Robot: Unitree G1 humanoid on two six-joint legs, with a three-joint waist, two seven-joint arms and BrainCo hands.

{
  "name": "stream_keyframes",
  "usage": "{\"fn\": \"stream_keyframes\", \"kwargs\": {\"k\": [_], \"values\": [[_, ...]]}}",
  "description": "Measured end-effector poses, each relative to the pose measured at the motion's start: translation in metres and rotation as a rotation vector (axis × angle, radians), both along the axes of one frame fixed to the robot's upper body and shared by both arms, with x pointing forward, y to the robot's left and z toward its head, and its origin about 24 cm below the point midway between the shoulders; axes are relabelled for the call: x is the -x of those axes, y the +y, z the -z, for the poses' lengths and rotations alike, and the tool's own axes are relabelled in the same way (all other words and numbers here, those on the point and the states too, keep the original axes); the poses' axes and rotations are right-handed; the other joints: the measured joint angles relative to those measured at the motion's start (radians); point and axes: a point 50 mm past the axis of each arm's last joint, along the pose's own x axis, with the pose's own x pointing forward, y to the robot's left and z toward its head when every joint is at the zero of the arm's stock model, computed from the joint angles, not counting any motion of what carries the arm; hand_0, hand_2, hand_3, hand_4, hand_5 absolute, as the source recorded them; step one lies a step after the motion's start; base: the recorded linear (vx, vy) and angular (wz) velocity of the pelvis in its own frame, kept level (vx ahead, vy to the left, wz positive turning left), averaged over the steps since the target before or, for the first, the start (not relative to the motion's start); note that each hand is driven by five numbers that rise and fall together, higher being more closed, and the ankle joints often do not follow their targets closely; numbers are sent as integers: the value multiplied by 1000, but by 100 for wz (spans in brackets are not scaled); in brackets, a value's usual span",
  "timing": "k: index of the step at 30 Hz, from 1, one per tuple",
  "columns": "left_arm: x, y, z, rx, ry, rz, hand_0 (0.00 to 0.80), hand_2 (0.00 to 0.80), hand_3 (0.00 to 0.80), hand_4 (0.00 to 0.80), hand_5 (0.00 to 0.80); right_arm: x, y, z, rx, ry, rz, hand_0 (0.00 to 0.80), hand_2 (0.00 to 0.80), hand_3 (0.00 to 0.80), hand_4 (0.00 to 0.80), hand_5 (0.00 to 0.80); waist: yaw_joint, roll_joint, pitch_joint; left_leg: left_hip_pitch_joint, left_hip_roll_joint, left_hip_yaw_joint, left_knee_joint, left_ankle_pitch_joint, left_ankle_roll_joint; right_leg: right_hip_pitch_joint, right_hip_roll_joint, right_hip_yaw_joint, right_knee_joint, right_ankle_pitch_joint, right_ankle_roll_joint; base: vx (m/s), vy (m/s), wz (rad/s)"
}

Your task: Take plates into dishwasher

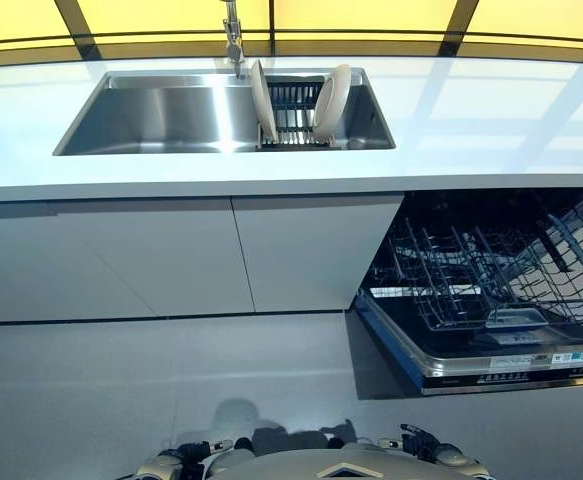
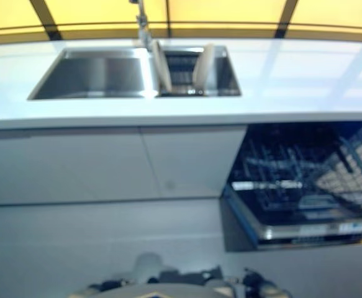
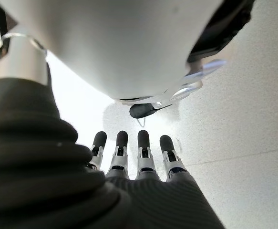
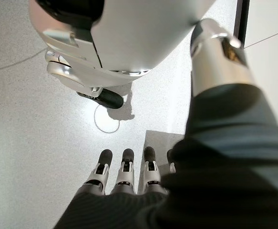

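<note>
I see two cream plates [image 1: 263, 100] [image 1: 332, 98] standing on edge in a dark rack [image 1: 293, 110] at the right end of the sink [image 1: 151, 110], near the surface's [image 1: 471, 120] far edge. I judge them stiff, smooth, breakable, best pinched at the upper rim. My left hand [image 3: 139, 160] and right hand [image 4: 124, 174] hang over the pale floor [image 1: 121, 390], fingers straight, holding nothing. The dishwasher [image 1: 491, 290] stands open below the surface's right part, its wire basket bare.

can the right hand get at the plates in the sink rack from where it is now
Probably not yet. The right hand hangs low with straight fingers over the floor, holding nothing, while the two plates stand in the rack inside the sink, across the counter. Nothing blocks the way; it just looks too far.
</note>
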Motion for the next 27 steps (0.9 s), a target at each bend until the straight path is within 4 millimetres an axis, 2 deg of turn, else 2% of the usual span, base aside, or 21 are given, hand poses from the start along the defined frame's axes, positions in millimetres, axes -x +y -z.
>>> {"fn": "stream_keyframes", "kwargs": {"k": [21,27], "values": [[1,-1,1,-6,2,-4,0,0,0,0,0,0,0,0,-6,7,1,0,0,0,0,0,0,1,2,0,1,-4,2,0,0,4,2,0,0,0,0,0,0,0],[-2,-2,0,-6,-3,-1,0,0,0,0,0,-5,-1,-1,-3,-4,-2,0,0,0,0,0,0,8,24,0,2,-8,3,0,0,12,2,0,0,-1,-1,0,0,0]]}}
